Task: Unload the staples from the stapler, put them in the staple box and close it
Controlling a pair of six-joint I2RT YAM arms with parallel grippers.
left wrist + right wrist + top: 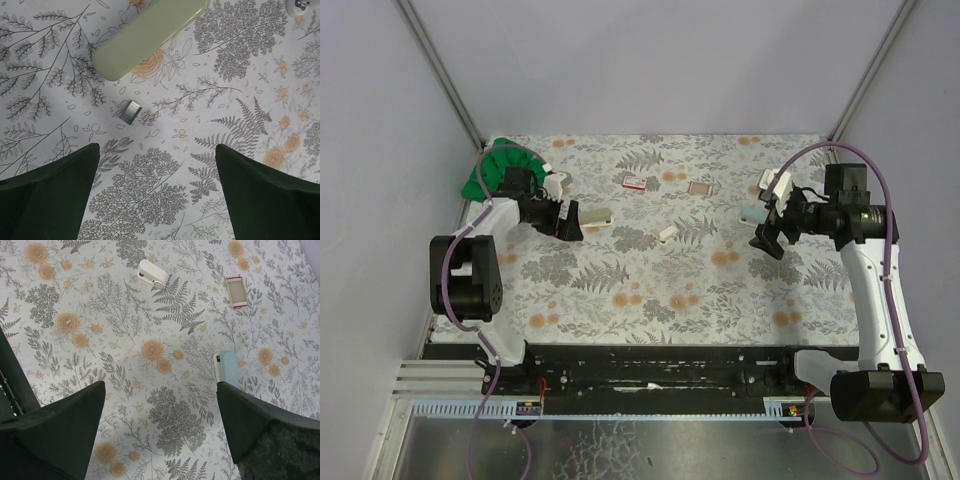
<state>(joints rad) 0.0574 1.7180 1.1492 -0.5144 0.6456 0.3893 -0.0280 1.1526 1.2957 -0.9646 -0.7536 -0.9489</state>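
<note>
**Left gripper** (157, 152): Jaws spread wide, nothing held. Both dark green fingers (50, 195) are clear of the flower-printed table cover (210, 120) and of every object on it.

**Task items, relative to the left gripper:**
- The pale green, round-ended plastic stapler (150, 35) lies flat on the cover, ahead of the fingertips and set diagonally in the left wrist view. It is well beyond the finger span and not in contact with it. In the top view it lies just past the gripper tip (596, 215).
- The small grey metal staple block (131, 111) lies on the cover between the stapler and the left finger, nearer that finger's side. It is just beside the stapler but apart from it.

**Right gripper** (161, 390): Jaws spread wide, nothing held.

**Other items, relative to the right gripper:**
- A light-blue, round-cornered oblong object (227, 367) lies just ahead of the right-hand finger (265, 435). Contact cannot be judged.
- A small white rounded object (152, 274) lies farther ahead, near the centre line.
- A small flat box with red ends (235, 291) lies farther ahead, toward the right-hand finger's side.

**Behind the left gripper:** a crumpled green cloth (485, 175) sits at the far left corner of the table.
</note>
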